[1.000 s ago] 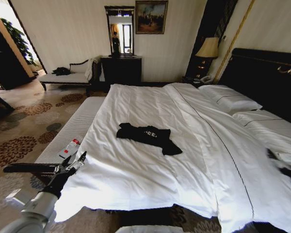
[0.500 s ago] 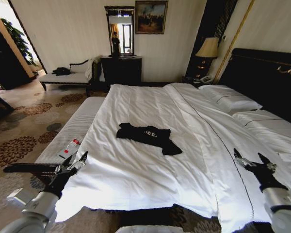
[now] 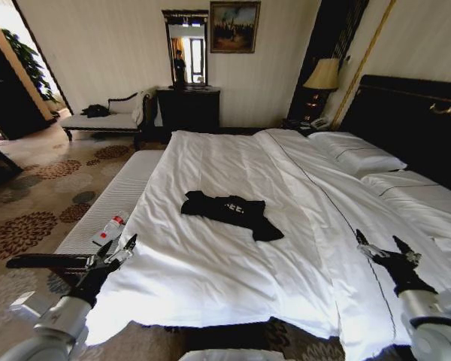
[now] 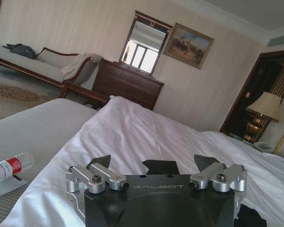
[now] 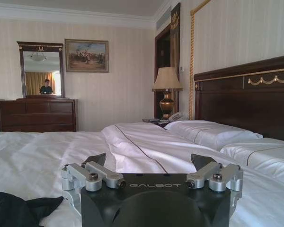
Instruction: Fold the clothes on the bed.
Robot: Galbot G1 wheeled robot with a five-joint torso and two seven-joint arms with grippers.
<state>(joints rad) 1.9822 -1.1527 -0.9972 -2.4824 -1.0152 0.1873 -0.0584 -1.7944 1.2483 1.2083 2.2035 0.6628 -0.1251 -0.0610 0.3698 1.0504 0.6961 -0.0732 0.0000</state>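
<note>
- Shifted slightly inward since half a second ago, the right gripper [image 3: 385,249] hovers over the bed's [image 3: 233,263] right side, fingers spread; a second ago it was only a blur at the frame's edge.
- Left gripper [image 3: 116,250], fingers likewise spread and pinching nothing, hangs at the bed's near left corner, almost unmoved.
- Between the two, well apart from both, the top [image 3: 231,210] lies crumpled in the middle of the duvet [image 3: 210,278], not yet folded.
- A bottle [image 3: 107,228] rests on the bench [image 3: 113,199] just beside the left gripper.
- Judged from here, both arms must reach well inward; the top likely needs flattening first, each gripper pinching black cloth only, not the white cover beneath.
</note>
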